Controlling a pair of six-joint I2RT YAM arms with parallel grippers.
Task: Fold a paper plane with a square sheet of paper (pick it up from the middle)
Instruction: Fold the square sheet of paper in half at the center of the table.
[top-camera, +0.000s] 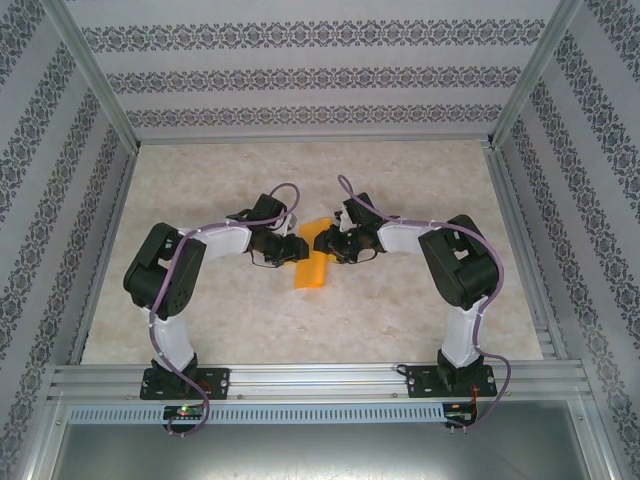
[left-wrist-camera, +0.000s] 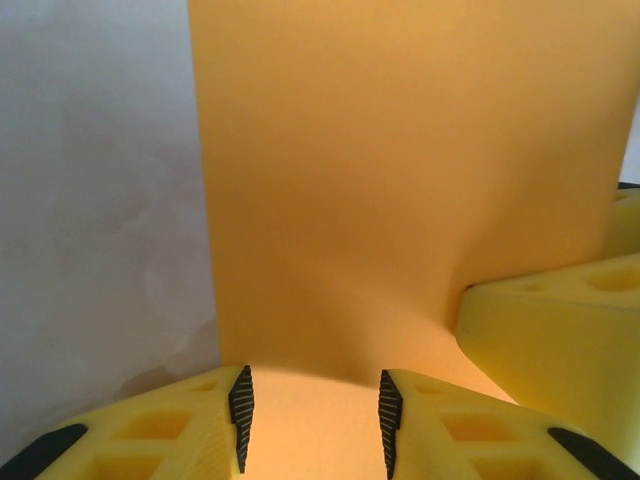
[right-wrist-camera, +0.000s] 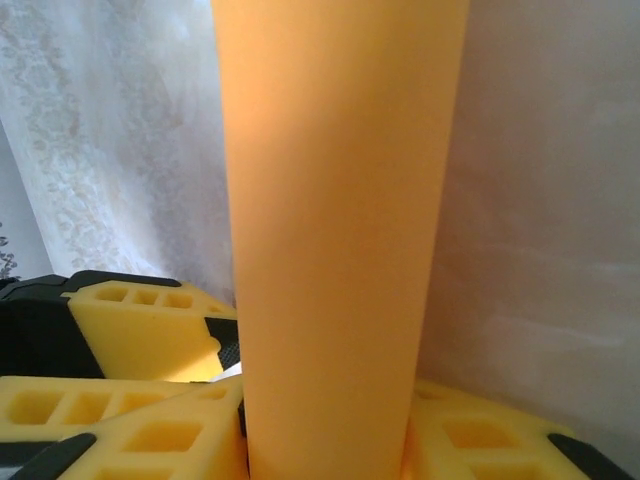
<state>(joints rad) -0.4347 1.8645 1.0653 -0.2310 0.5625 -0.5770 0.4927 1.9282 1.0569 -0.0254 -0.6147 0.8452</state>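
**both grippers meet on the orange sheet at mid-table**

start with your left gripper (left-wrist-camera: 315, 405): in its wrist view the two yellow fingers sit at the bottom edge, and their black ribbed pads (left-wrist-camera: 241, 400) face each other with a clear gap between them. the sheet of paper (left-wrist-camera: 400, 200) runs into that gap and spans it from pad to pad, bowing upward just in front of the fingers. you cannot tell from this whether the pads are pressing on it or only flanking it.

your right gripper (right-wrist-camera: 325, 440) shows much the same. its yellow fingers stand on either side of the paper, which rises from between them as a narrow, rounded orange strip and takes up the whole space between the fingers. whether that is a firm clamp cannot be told either.

the two grippers are close together. a finger of the right one pushes against the sheet's right side in the left wrist view, and a finger of the left one lies just beside the strip in the right wrist view.

from above, the paper lies between the two grippers near the middle of the pale marbled table (top-camera: 200, 180), with its lower end reaching toward the arm bases. plain orange-yellow on every face you can see, with patterned walls (top-camera: 300, 80) around it.
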